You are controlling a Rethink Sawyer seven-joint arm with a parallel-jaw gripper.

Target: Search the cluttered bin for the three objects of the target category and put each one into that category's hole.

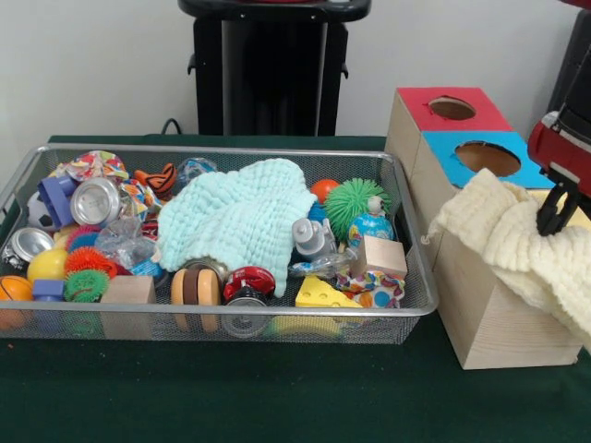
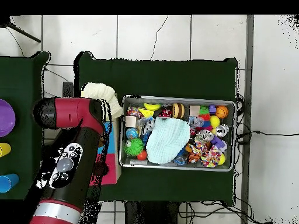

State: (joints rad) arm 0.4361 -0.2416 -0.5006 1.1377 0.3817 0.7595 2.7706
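Note:
A wire bin [image 1: 231, 314] [image 2: 178, 99] holds several toys, cans and blocks, with a mint green cloth [image 1: 240, 221] [image 2: 167, 140] spread across its middle. Right of it stands a wooden box [image 1: 489, 323] with a red-topped hole [image 1: 452, 108] and a blue-topped hole [image 1: 487, 157]. A cream knitted cloth [image 1: 517, 249] [image 2: 102, 96] is draped over the box's near section and hides part of its top. My gripper [image 1: 559, 214] hangs at the far right, down against this cream cloth. In the overhead view the red arm [image 2: 70, 114] covers the gripper and part of the box [image 2: 112, 154].
Bin contents include a green spiky ball [image 1: 355, 205], a yellow wedge [image 1: 319, 293], wooden blocks [image 1: 379, 256], silver cans [image 1: 95, 200] and an orange ball [image 1: 14, 288]. A second green table at the overhead view's left edge carries purple [image 2: 4, 116], yellow [image 2: 3, 150] and blue [image 2: 4, 182] items.

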